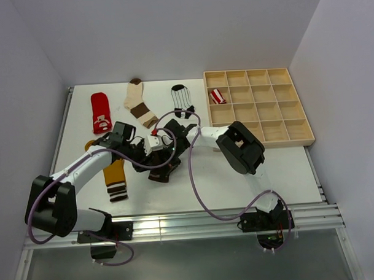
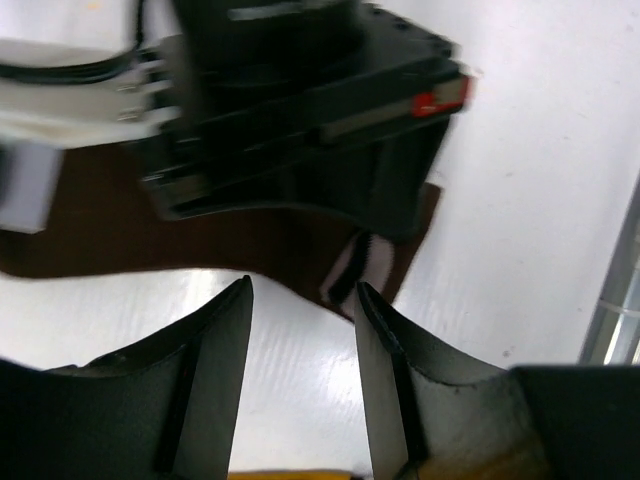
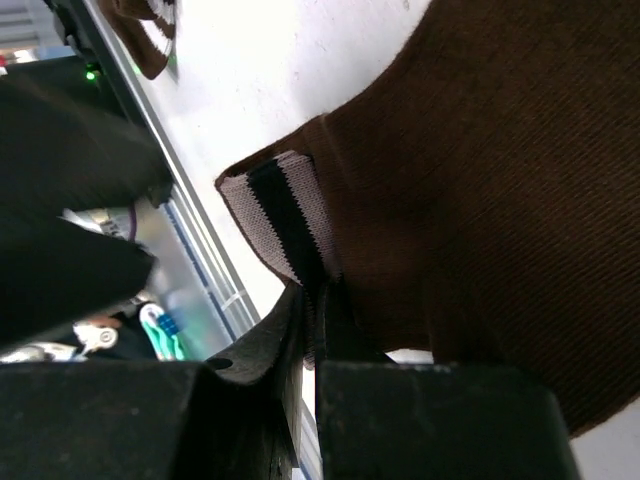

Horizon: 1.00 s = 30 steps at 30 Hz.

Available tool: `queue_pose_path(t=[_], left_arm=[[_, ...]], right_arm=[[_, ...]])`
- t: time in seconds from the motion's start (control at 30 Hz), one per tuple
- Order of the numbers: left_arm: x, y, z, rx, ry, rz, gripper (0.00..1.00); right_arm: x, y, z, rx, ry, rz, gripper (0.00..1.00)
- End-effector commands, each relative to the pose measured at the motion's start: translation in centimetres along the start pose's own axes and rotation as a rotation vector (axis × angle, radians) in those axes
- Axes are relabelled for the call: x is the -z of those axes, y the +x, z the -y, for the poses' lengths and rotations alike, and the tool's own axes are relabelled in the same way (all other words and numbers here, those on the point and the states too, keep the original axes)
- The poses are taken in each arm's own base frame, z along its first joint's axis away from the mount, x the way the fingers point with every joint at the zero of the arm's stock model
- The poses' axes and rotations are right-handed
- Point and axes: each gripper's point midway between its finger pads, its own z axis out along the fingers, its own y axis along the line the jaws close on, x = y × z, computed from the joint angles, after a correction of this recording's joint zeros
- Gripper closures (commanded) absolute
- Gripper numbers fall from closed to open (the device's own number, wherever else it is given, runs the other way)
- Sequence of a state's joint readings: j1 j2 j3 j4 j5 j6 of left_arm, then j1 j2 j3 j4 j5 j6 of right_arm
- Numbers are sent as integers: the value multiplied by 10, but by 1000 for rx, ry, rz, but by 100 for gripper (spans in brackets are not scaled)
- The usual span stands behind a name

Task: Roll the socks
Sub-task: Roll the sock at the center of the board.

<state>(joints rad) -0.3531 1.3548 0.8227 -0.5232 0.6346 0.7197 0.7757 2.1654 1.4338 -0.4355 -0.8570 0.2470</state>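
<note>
White table (image 1: 237, 181), dark brown sock (image 3: 500, 180), striped cuff (image 3: 285, 215) pinched by right tool (image 3: 315, 305)

From above and behind the arm bases, we look down on the whole table (image 1: 268, 174) from far off. From the left wrist, we look close along the left gripper (image 2: 300, 290), facing the dark brown sock (image 2: 90, 240) just ahead of its tips. From the right wrist, we sit even closer behind the right gripper (image 3: 310, 300), that sock filling the space beyond. All three views share it.
</note>
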Motion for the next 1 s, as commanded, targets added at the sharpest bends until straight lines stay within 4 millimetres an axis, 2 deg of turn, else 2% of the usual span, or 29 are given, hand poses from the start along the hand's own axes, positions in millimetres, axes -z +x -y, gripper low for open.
queue_pose_path(t=[0.0,0.2,0.47,0.97], left_arm=[[-10,-1,13,-74,47,3,50],[-23,2,26,-78,105,-17,51],[-36,18,37,-82,138,-63,53],[-49,28,38,-22,172,-91,57]], right_arm=[[-1,3,18,-78,31,-28,100],[-1,4,21,-92,25,-42,100],[2,3,27,-109,28,-45,100],[1,-1,29,-111,20,-36,100]])
